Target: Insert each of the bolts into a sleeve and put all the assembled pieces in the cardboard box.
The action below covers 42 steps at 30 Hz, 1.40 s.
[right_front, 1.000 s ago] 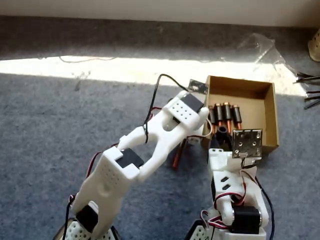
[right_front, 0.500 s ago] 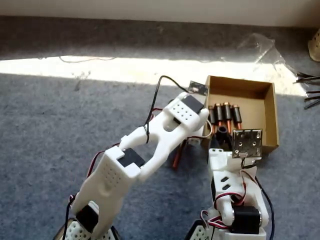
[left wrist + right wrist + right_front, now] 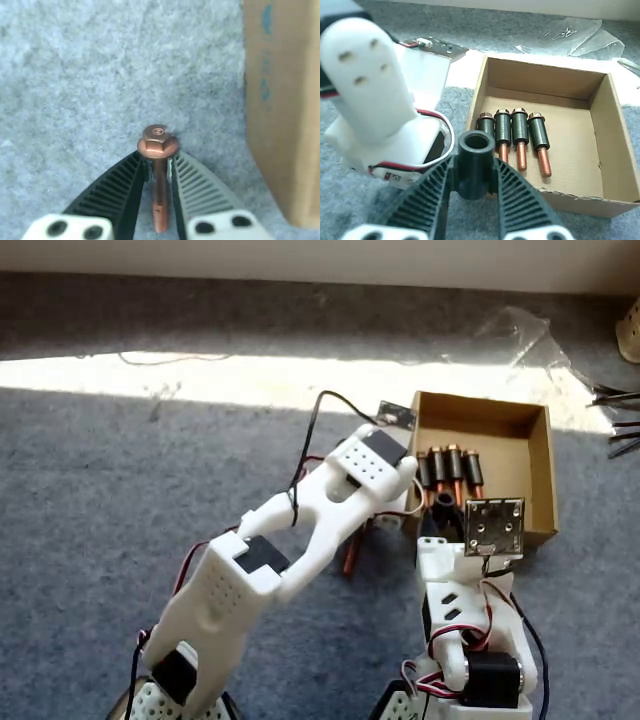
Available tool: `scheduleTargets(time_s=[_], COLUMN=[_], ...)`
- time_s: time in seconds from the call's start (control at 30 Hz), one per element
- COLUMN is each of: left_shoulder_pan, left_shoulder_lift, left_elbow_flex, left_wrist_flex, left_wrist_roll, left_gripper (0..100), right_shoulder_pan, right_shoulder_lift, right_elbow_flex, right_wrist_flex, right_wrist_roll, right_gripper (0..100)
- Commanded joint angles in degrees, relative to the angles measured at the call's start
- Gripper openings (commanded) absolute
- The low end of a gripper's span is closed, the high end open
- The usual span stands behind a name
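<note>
My left gripper (image 3: 158, 161) is shut on a copper bolt (image 3: 158, 150), gripping its shank just below the hex head, down on the grey carpet beside the cardboard box (image 3: 280, 110). From above, the bolt (image 3: 351, 556) lies slanted under the left arm (image 3: 330, 500), just left of the box (image 3: 535, 455). My right gripper (image 3: 475, 170) is shut on an upright black sleeve (image 3: 476, 162), open end up, in front of the box's (image 3: 600, 107) near wall. Several assembled bolt-and-sleeve pieces (image 3: 520, 131) lie side by side inside the box.
A crumpled clear plastic bag (image 3: 520, 325) lies beyond the box. Dark thin items (image 3: 618, 425) sit at the right edge. The left arm's white wrist (image 3: 375, 105) stands close beside the right gripper. Open grey carpet (image 3: 120, 480) spreads to the left.
The bolt under the left arm has shifted slightly to the left. The right arm with the sleeve has stayed still.
</note>
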Motion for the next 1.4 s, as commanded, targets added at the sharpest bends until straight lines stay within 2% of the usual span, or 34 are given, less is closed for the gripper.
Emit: scheduleTargets(time_s=[0.0,0.1,0.27,0.57,0.7,0.9,1.0,1.13,1.37], left_shoulder_pan=[-1.54,-1.63,-3.03,-7.6,-7.69,-7.69,-7.78,-9.36,-13.05], left_shoulder_lift=[-1.54,-3.47,-11.38,-25.63,-31.96,-45.41,-53.49,-65.45,-87.16], left_elbow_flex=[-2.77,-3.21,-3.12,-3.03,0.04,9.19,14.11,23.96,48.75], left_wrist_flex=[-0.18,2.46,7.91,17.58,18.37,18.11,18.11,13.27,-5.1], left_wrist_roll=[0.09,-0.35,-8.62,-9.41,-14.33,-15.82,-21.54,-26.99,-31.91], left_gripper=[0,0,0,0,0,0,0,0,0], right_shoulder_pan=[0.4,0.31,0.13,-6.02,-8.57,-14.73,-15.96,-18.77,-22.99], right_shoulder_lift=[-0.4,-0.31,-0.31,-0.31,-0.31,-0.31,-0.31,-0.31,-0.31], right_elbow_flex=[-0.4,-0.4,-0.31,1.98,2.07,2.15,2.24,5.32,10.86], right_wrist_flex=[-0.4,-0.4,-0.4,-0.48,-0.48,-0.48,-0.48,-3.3,-11.74], right_wrist_roll=[0.0,-0.35,-0.35,-0.35,-0.35,-0.35,-0.35,-0.18,-0.35], right_gripper=[0.5,0.5,0.5,0.5,0.5,0.5,0.5,0.5,0.5])
